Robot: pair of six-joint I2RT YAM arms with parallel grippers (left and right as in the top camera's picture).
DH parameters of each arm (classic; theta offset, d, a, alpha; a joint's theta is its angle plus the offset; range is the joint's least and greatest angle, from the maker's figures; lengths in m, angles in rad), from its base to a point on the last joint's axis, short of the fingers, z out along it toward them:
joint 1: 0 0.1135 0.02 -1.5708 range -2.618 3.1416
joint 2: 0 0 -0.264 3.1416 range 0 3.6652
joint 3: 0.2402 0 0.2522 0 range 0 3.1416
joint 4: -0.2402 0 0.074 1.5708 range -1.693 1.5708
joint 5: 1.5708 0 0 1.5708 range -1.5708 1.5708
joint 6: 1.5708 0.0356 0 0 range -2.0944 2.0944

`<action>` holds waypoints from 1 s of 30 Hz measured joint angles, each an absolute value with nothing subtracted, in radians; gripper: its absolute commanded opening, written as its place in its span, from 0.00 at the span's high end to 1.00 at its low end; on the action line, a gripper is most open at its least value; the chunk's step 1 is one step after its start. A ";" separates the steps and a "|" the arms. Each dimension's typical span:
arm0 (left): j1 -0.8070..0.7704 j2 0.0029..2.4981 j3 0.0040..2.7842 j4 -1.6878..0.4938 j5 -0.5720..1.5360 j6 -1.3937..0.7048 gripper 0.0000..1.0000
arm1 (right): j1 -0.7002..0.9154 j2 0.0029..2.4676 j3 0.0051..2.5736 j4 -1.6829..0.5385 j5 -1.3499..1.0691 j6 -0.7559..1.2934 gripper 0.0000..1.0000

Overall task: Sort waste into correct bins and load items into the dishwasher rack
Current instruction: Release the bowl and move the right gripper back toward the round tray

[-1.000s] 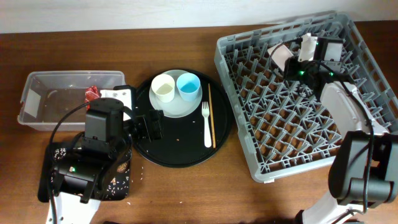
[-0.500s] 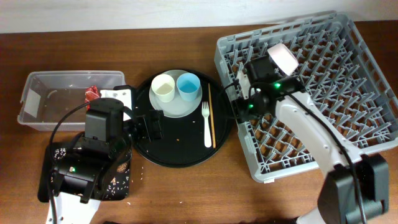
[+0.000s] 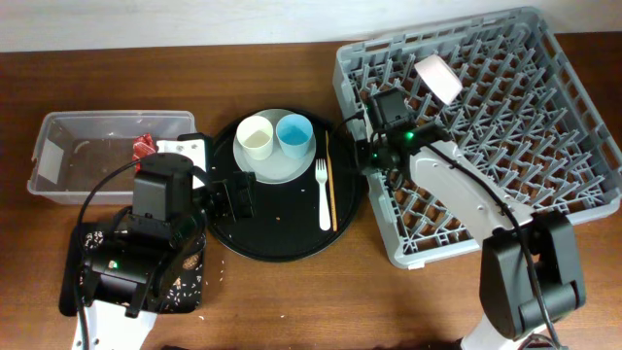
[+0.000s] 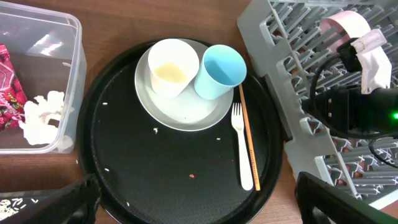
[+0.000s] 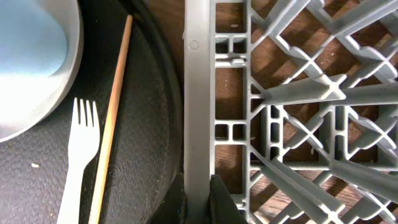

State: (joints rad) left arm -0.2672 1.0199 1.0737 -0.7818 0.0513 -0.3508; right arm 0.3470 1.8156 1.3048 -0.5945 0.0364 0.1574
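— Dishwasher rack (image 3: 544, 126)?
— Right side of the bench (image 3: 292, 306), its left rim pinched by the right end effector (image 5: 198, 200).
— The left end effector (image 3: 236, 195)?
— Spread wide, empty, over the round black tray (image 3: 282, 238) carrying plate (image 3: 277, 170), fork (image 3: 324, 199) and chopsticks (image 3: 329, 180).

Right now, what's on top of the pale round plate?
A cream cup and a light blue cup stand on the plate. The plate surface beneath them is covered.

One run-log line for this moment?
left gripper: open, over round black tray | right gripper: closed on left rim of grey plastic pegged rack | white-pinkish bowl: in rack | white plastic fork, wooden chopsticks: on tray
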 measured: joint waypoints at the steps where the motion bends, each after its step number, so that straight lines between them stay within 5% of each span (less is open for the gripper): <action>1: -0.267 1.020 1.074 -0.781 0.051 -0.351 0.01 | 0.348 1.817 1.305 -0.590 0.042 0.167 0.96; 12: -0.267 1.020 1.074 -0.781 0.051 -0.351 0.01 | 0.354 1.818 1.311 -0.647 0.129 0.419 0.96; 30: -0.267 1.020 1.074 -0.781 0.051 -0.351 0.01 | 0.347 1.814 1.312 -0.677 0.131 0.270 0.96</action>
State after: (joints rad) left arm -0.2672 1.0199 1.0737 -0.7815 0.0509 -0.3508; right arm 0.3466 1.8137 1.3125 -0.6765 0.1310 0.2695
